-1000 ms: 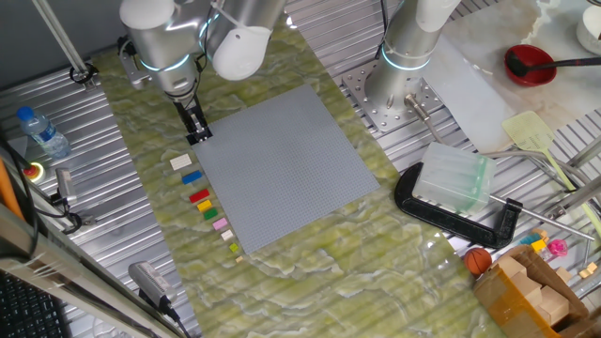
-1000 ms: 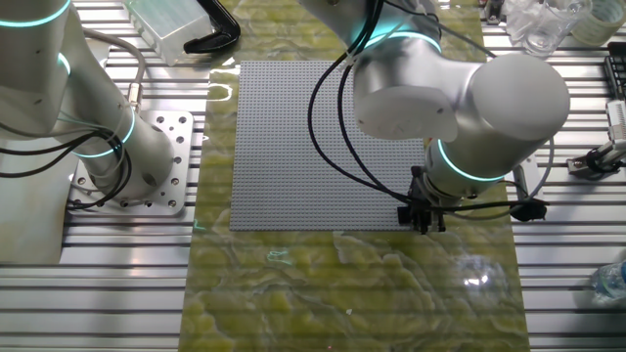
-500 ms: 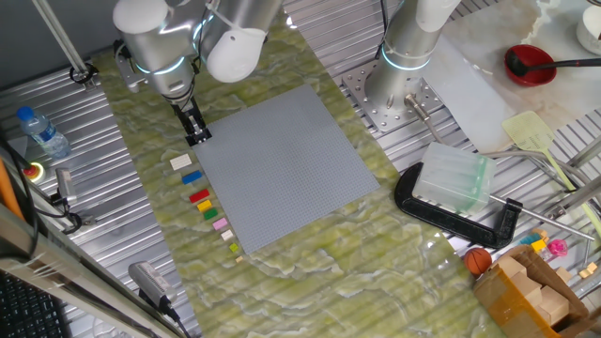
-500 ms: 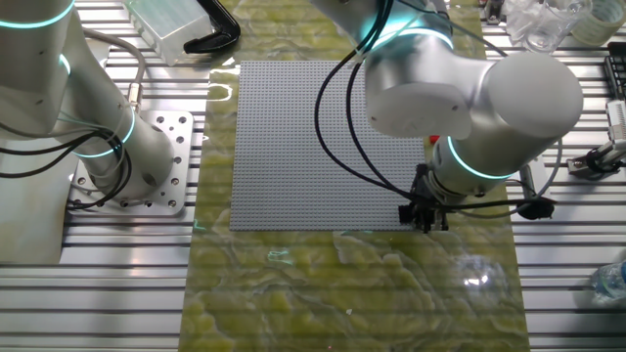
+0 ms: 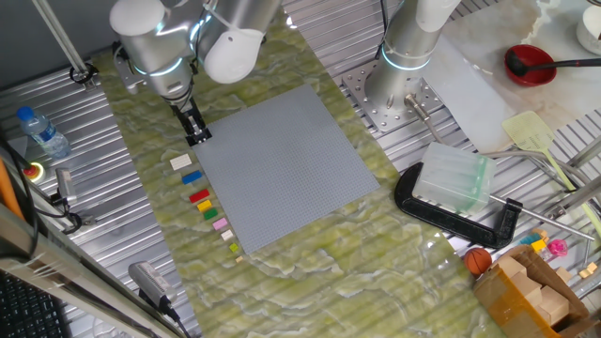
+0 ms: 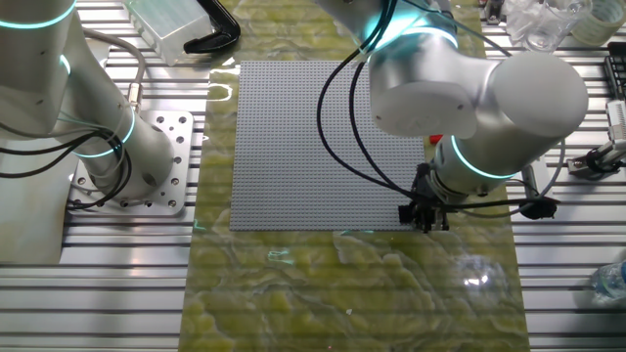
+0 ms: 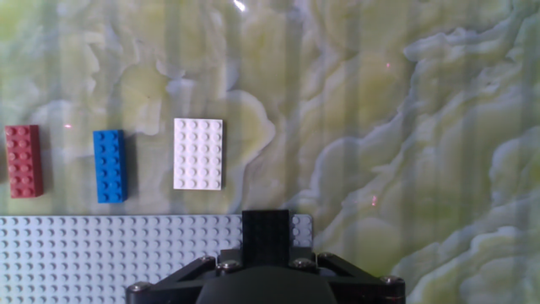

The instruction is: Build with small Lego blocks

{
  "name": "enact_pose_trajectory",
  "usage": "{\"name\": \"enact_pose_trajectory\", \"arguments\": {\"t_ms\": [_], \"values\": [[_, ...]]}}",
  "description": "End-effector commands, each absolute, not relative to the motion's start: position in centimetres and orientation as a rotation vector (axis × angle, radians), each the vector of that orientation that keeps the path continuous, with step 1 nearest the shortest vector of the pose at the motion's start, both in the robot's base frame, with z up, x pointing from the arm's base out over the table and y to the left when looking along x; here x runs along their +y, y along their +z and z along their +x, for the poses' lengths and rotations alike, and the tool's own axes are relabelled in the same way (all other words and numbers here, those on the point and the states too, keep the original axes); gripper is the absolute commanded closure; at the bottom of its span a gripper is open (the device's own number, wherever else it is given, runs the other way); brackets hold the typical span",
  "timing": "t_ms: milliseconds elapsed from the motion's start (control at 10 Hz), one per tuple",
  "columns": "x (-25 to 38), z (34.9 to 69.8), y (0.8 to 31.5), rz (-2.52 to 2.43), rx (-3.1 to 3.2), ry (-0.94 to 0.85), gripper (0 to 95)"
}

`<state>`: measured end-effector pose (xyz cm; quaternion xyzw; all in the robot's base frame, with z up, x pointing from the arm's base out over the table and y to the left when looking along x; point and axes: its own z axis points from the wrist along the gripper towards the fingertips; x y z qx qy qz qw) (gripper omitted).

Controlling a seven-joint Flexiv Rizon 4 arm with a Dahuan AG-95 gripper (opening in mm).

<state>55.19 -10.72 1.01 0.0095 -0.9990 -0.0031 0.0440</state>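
Your gripper (image 5: 196, 132) hangs over the corner of the big grey plate (image 5: 286, 164), and it is pinching a black block (image 7: 266, 237) between its fingers. The plate lies flat on a green, marble-looking mat (image 5: 310, 268) that covers the ribbed metal tabletop (image 5: 94, 188).

Beside the plate's edge, a row of little blocks sits on the mat. In the hand view you can see a white block (image 7: 198, 154), then a blue block (image 7: 110, 166), then a red block (image 7: 23, 160), each a little apart. The first fixed view shows more small blocks further down the row, too tiny to name.

A water bottle (image 5: 42, 132), a black clamp (image 5: 451, 211) and a red bowl (image 5: 529, 64) sit out at the sides.
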Motion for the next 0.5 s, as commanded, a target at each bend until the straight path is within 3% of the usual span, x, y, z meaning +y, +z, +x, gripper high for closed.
{"name": "enact_pose_trajectory", "arguments": {"t_ms": [100, 500], "values": [[-10.70, 55.10, 0.06, 0.028, -3.049, -0.013, 95.0], [-10.71, 55.06, 0.11, 0.028, -3.039, -0.013, 95.0]]}}
